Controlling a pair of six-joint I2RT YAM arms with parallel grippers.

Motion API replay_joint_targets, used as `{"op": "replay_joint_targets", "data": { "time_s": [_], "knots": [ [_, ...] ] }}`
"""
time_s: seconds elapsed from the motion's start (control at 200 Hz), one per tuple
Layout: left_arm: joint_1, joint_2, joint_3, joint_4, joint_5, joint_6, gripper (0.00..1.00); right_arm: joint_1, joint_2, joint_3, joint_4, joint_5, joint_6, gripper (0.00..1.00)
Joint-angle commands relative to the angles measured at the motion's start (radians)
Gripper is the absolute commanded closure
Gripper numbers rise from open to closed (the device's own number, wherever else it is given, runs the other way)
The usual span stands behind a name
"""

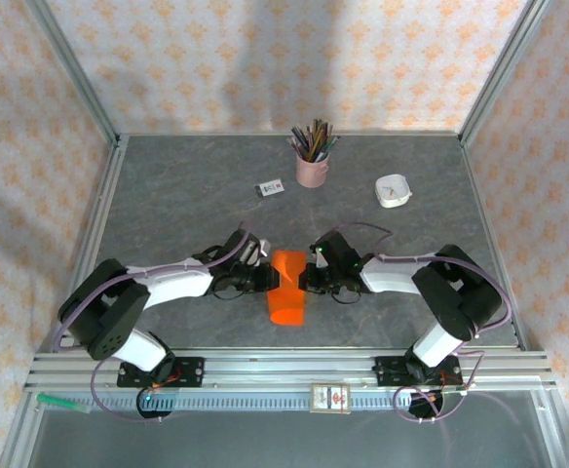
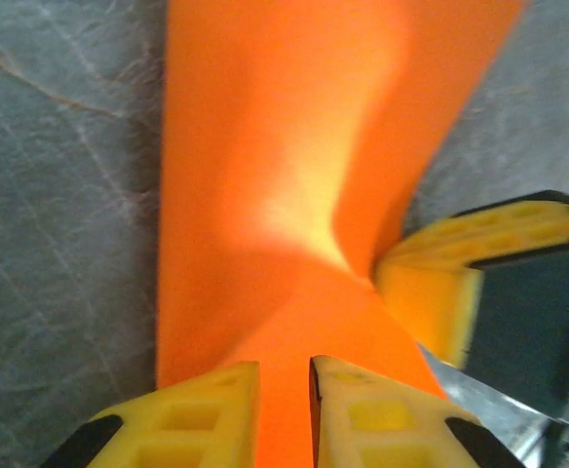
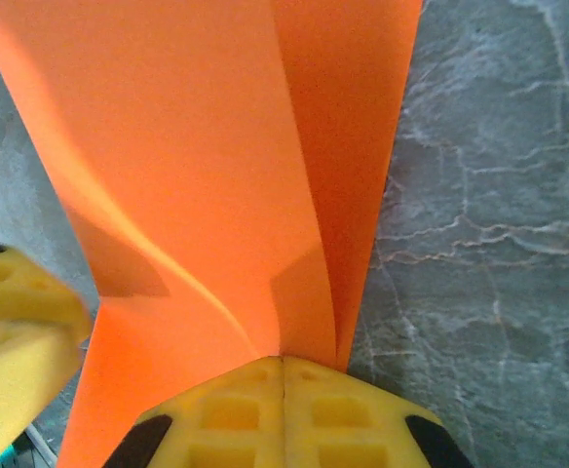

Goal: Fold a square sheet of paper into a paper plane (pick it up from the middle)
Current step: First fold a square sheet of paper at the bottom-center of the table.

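- Our left gripper [image 2: 284, 405] has its yellow fingers partly open and opening, with the orange sheet of paper [image 2: 265, 146] showing beyond the gap between them.
- Our right gripper [image 3: 283, 409] has its fingers pressed fully together, and the paper's folded edge comes out right at their tips.
- The two grippers face each other tip to tip across the sheet. In each wrist view, the other gripper's yellow finger touches the paper just to one side.
- The sheet is folded into a long strip and lies between the two grippers on the grey table [image 3: 479, 195], buckling upward where we pinch it.
- Well beyond both grippers stand a pink pencil cup [image 1: 312, 171], a small white card [image 1: 270, 187] and a white dish [image 1: 393, 191].
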Motion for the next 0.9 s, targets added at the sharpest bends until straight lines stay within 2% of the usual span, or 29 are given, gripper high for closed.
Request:
{"op": "replay_joint_targets", "data": {
  "time_s": [0.0,0.465,0.736,0.891],
  "knots": [
    [-0.006,-0.044,-0.025,0.046,0.057,-0.057,0.76,0.003,0.08,-0.055,-0.174,0.186,-0.012,1.0],
    [-0.016,0.011,-0.098,0.029,0.002,-0.031,0.77,0.003,0.089,-0.052,-0.174,0.188,-0.012,1.0],
    [-0.035,-0.107,-0.09,0.046,0.042,-0.086,0.74,0.003,0.088,-0.053,-0.18,0.189,-0.01,1.0],
    [-0.059,-0.076,-0.103,0.089,0.075,-0.114,0.73,0.003,0.079,-0.055,-0.19,0.193,-0.009,1.0]
  ]
}}
